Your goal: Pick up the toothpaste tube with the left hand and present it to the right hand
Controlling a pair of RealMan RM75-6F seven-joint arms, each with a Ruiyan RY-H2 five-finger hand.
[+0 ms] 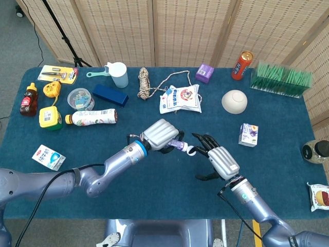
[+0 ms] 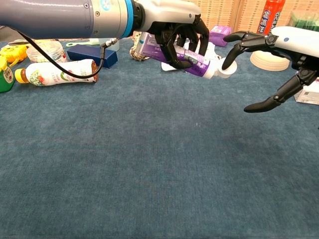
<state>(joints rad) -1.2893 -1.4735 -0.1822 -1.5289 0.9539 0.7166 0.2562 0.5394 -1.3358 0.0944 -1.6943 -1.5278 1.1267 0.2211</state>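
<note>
The toothpaste tube (image 2: 182, 52) is purple with a white cap, wrapped by black fingers (image 2: 184, 37) of the silver-backed left hand (image 1: 162, 135). The right hand (image 1: 220, 160) matches: silver shell, black fingers. The table (image 1: 169, 190) wears deep teal cloth. Near its far edge stands an orange can (image 1: 242, 65), lettering unreadable.

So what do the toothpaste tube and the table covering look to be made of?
The toothpaste tube, held by the left hand, looks like soft glossy plastic: purple printed body with highlights, and a hard white cap. The table covering looks like matte blue felt or short-pile fabric, mottled and without shine.
</note>
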